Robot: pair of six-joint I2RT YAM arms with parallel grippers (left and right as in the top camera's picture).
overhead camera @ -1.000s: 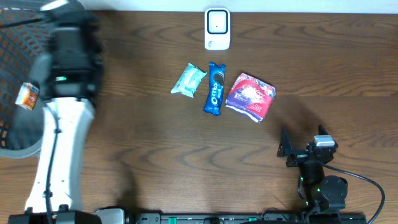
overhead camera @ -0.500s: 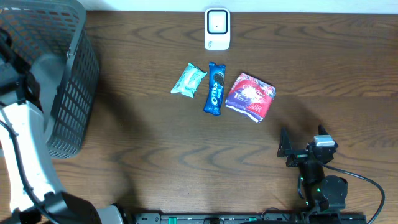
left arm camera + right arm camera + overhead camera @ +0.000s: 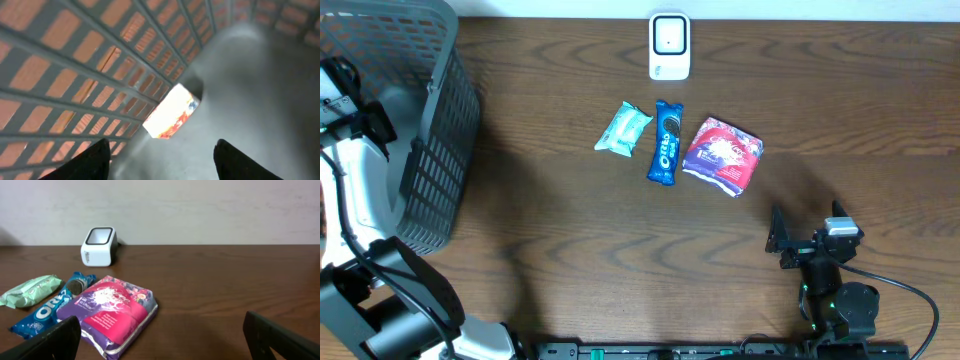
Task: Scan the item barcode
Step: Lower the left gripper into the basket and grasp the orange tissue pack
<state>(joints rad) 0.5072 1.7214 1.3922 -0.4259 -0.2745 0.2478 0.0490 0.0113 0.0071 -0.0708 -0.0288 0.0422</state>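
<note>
**Ana:** Where is the item?

**Me:** I see the small packet (image 3: 172,112), white with red and orange print. It lies on the grey floor of the basket (image 3: 440,150), right up against the mesh wall. The basket sits at the far left corner of the worktop (image 3: 570,260).

**Ana:** Does your left gripper have it?

**Me:** No. My left gripper (image 3: 162,157) is inside the basket, near the packet but not touching it. Its 2 fingers stand apart, and there is nothing between them.

**Ana:** And the scanner?

**Me:** The white scanner (image 3: 669,45) stands at the middle of the far edge. In front of it, 3 packs lie close side by side: a green pack (image 3: 623,128), a blue Oreo pack (image 3: 666,142) and a purple pack (image 3: 722,154).

**Ana:** What about the right side?

**Me:** My right gripper (image 3: 165,340) is by the near edge, toward the right corner. It is spread wide and holds nothing. It points at the far edge, to the right of the 3 packs, well apart from them.
</note>
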